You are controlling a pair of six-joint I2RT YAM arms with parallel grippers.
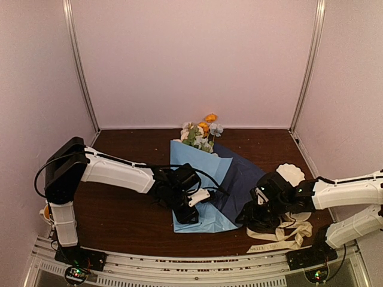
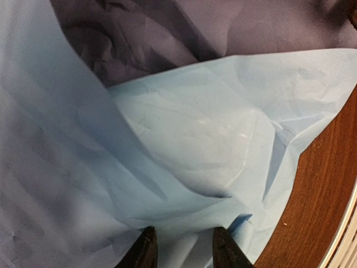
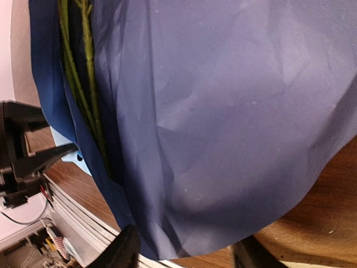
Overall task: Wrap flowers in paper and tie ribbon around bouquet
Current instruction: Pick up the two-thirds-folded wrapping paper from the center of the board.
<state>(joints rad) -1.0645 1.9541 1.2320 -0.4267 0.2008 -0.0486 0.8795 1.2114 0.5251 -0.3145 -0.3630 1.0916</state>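
Note:
The blue paper (image 1: 197, 179) lies in the middle of the table, its right flap folded up and over in shadow. The flowers (image 1: 201, 131) poke out of its far end, and their green stems (image 3: 83, 84) run under the dark flap. My left gripper (image 1: 194, 202) sits on the near part of the paper, where its jaws (image 2: 184, 248) are part open around a bunched fold. My right gripper (image 1: 250, 210) is at the paper's right edge. Its fingers (image 3: 120, 251) stand wide apart, and the flap's edge (image 3: 223, 139) hangs loose between them. The cream ribbon (image 1: 281, 236) lies crumpled at the near right.
A white scalloped bowl (image 1: 291, 173) stands behind the right arm. The metal rail (image 1: 191, 266) runs along the table's near edge. Pale walls enclose the table on three sides. An orange thing (image 1: 46, 211) shows by the left arm's base.

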